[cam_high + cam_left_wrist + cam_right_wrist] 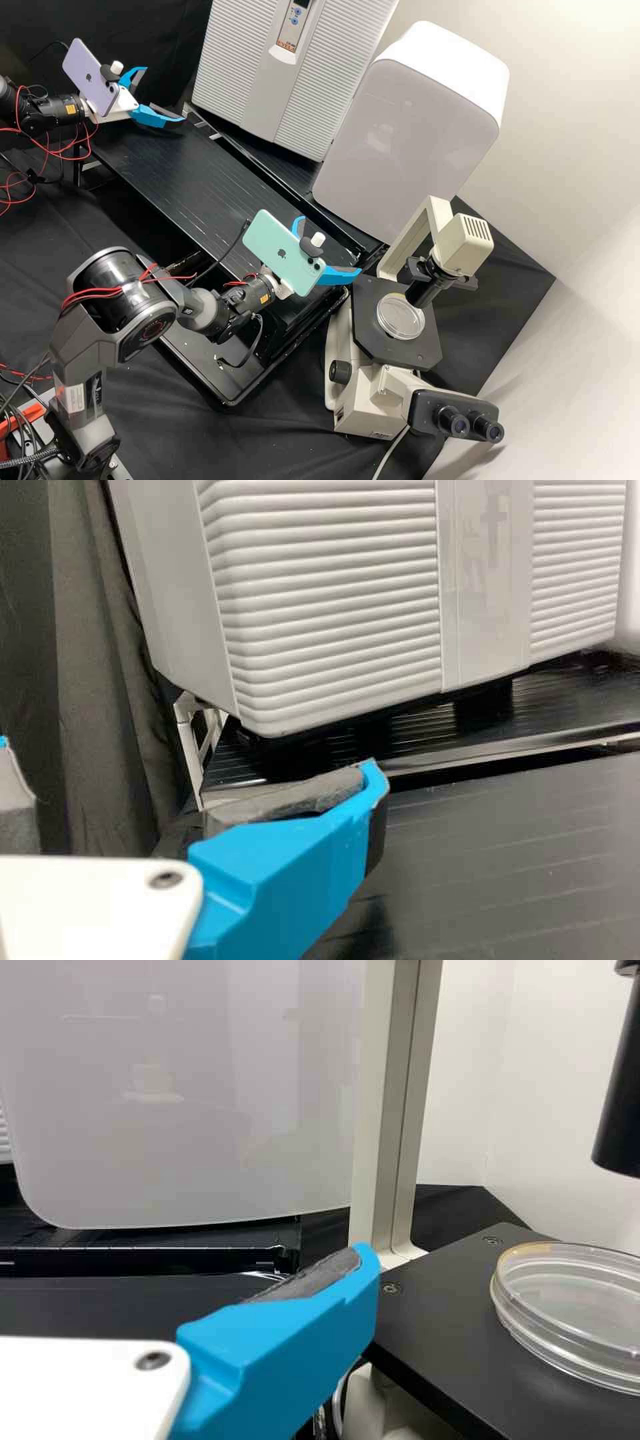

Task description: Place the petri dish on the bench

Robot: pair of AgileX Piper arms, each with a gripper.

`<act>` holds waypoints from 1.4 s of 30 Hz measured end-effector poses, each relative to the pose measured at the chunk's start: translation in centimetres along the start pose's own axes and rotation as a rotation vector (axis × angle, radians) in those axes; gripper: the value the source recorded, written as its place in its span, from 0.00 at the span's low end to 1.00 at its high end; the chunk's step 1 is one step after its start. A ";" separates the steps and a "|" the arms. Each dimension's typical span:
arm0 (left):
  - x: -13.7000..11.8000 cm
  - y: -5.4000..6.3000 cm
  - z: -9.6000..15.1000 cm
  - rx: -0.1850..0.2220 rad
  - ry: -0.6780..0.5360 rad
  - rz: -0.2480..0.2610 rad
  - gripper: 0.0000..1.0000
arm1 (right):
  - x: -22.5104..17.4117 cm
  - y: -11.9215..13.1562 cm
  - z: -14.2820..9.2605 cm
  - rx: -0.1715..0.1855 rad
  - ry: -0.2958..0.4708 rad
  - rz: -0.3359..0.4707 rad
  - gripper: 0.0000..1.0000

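Observation:
A clear petri dish (401,317) lies flat on the black stage of the microscope in the high view. My right gripper (331,245) stands open beside the stage, over the near right end of the black bench (180,173), apart from the dish. At the bench's far left end, my left gripper (164,95) is open with nothing between its fingers. The left wrist view has the left gripper (190,762) facing the ribbed machine. In the right wrist view, the right gripper (180,1260) is near the stage edge, with the petri dish (572,1305) off to one side.
The cream microscope (373,400) has its lamp arm and black condenser (427,287) rising over the dish. A ribbed white machine (260,80) and a rounded white cabinet (413,127) stand along the back of the bench.

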 end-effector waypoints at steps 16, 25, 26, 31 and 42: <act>0.0 0.0 0.0 0.000 0.000 0.000 1.00 | -0.9 0.1 0.4 -0.004 -0.005 0.007 1.00; 0.0 0.0 0.0 0.000 0.000 0.000 1.00 | -4.1 1.8 2.3 0.005 -0.015 0.101 1.00; 0.0 0.0 0.0 0.000 0.000 0.000 1.00 | -4.5 2.1 2.7 0.012 -0.024 0.117 1.00; 0.0 0.0 0.0 0.000 0.000 0.000 1.00 | -5.4 3.5 4.6 0.007 -0.086 0.179 1.00; 0.0 0.0 0.0 0.000 0.000 0.000 1.00 | -4.7 5.5 8.4 0.006 -0.199 0.259 1.00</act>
